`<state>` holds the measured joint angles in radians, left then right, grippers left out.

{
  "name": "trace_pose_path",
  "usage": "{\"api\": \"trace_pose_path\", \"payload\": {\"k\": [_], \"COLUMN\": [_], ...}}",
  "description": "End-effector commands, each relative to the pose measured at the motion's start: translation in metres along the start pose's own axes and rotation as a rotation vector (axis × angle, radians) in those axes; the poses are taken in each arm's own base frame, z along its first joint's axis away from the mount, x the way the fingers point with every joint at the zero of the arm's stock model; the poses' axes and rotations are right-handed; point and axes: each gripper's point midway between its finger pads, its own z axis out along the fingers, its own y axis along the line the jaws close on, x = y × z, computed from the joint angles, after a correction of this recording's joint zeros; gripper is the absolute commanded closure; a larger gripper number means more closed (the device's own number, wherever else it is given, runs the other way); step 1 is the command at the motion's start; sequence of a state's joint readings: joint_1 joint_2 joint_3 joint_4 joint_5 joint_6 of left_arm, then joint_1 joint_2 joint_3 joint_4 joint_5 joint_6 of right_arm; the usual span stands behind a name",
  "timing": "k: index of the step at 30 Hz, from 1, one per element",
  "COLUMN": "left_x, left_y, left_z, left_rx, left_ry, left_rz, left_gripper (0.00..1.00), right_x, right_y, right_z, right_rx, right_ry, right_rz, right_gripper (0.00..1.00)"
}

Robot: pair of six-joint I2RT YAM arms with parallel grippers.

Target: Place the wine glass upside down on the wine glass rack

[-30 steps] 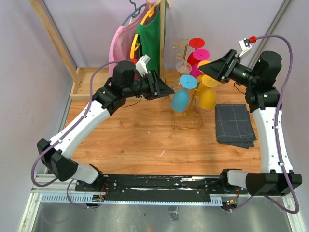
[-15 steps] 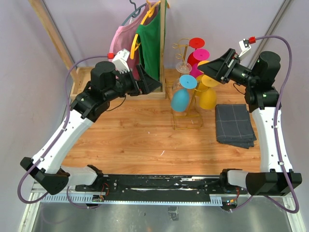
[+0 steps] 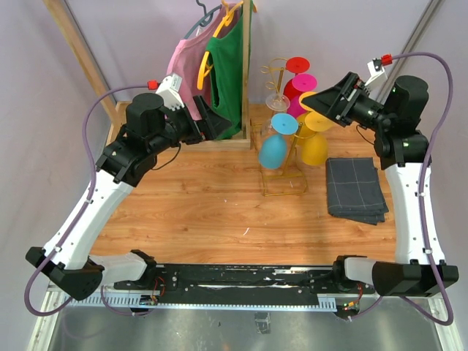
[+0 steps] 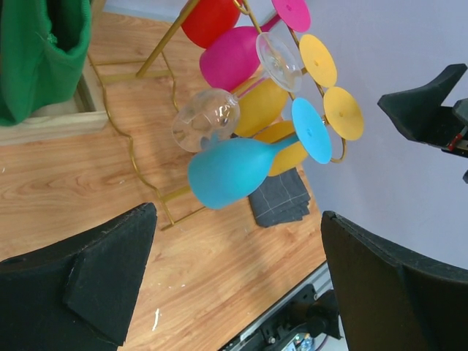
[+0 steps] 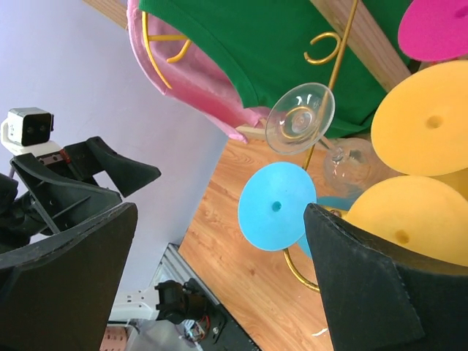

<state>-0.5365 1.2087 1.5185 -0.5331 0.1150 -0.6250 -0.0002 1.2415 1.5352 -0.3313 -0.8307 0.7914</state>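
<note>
The gold wire wine glass rack stands at the back middle of the table. Several wine glasses hang on it upside down: a blue one, a clear one, plus red, magenta and yellow ones. In the left wrist view the blue glass hangs by its foot beside the clear glass. My left gripper is open and empty, well left of the rack. My right gripper is open and empty, just right of the rack's top. The blue foot shows between the right fingers, untouched.
A wooden clothes rack with a pink garment and a green garment stands left of the glass rack, close behind my left gripper. A folded grey cloth lies at the right. A wooden tray sits at the back left.
My left arm has drawn back to the left, away from the blue glass, and its jaws have spread wide. The right jaws have also widened; that arm has barely moved.
</note>
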Motion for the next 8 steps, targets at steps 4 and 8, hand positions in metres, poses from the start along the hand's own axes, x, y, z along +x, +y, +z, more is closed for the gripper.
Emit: {"api": "trace_pose_path", "payload": {"k": [4,8], "left_x": [-0.0003,-0.0013], "left_y": [-0.0068,-0.0078], "left_z": [-0.0029,-0.0039], "left_rx": [0.044,0.048], "left_ry": [-0.001,-0.006], "left_rz": [-0.015,-0.014], "left_gripper": [0.01,0.01], "right_x": [-0.0175,-0.0172], "right_y": [0.0093,0.0105], "right_z": [-0.0200,-0.0221], "right_rx": [0.065,0.068], "right_ry": [-0.088,-0.096], "right_rz": [-0.114,-0.129], "right_gripper": [0.02,0.02]}}
